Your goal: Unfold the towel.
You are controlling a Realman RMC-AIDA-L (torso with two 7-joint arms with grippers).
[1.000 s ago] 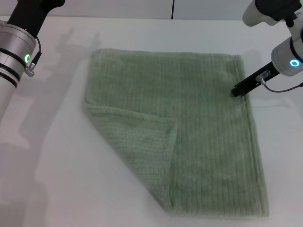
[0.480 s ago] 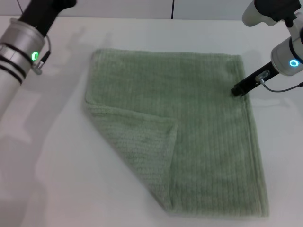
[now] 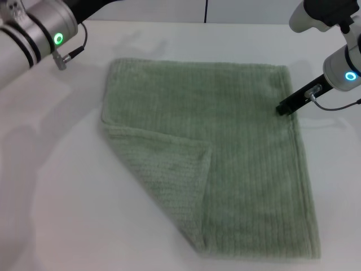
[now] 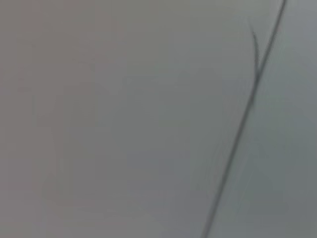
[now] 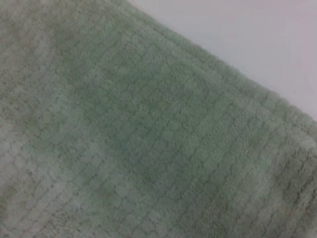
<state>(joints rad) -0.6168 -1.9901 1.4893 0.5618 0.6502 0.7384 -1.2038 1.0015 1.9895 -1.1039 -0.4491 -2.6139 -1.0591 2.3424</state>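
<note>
The sage-green towel [image 3: 237,135] lies flat on the white table [image 3: 51,203] in the head view. Its near-left corner [image 3: 163,169] is folded over onto the top, forming a triangular flap. My right gripper [image 3: 280,108] has its dark tip down at the towel's right edge, near the far right corner. The right wrist view shows the towel's ribbed cloth [image 5: 124,139] close up, with its hemmed edge against the bare table [image 5: 257,34]. My left arm [image 3: 45,28] is raised at the far left, beyond the towel's far left corner; its gripper is out of view.
The table's back edge and a wall with a dark vertical seam [image 3: 206,10] lie behind the towel. The left wrist view shows only a grey surface with a thin dark line [image 4: 247,104].
My left arm has swung toward the back of the table, its green light now near the top left. The right arm and the towel have not moved.
</note>
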